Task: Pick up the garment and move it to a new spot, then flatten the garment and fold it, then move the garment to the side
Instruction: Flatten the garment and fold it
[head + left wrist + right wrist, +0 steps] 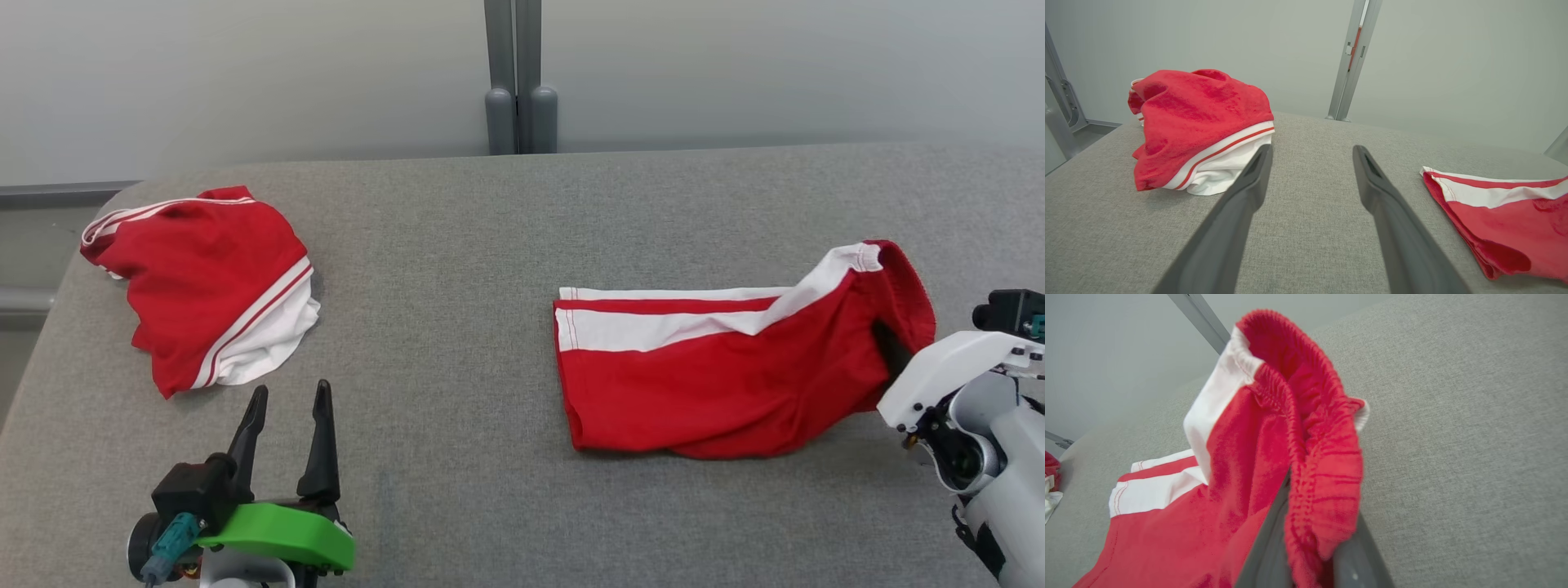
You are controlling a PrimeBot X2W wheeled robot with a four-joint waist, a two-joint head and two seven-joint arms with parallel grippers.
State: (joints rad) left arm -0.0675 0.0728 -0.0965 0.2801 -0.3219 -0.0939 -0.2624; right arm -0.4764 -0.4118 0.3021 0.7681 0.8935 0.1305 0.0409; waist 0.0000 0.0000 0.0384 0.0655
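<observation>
Head view: bare table (441,327) left of garment (702,376)

A grey fabric-covered tabletop (490,245) stood before a plain pale wall (245,73), with a double grey metal post (514,73) rising behind its far edge.

We see our right claw (1314,522) clamped on the gathered waistband of the red, white-striped garment (1241,465), that edge raised above the grey desk (1453,437).

Soft cloth garment (702,392) on matt, rough-woven grey tabletop (457,327)
</observation>
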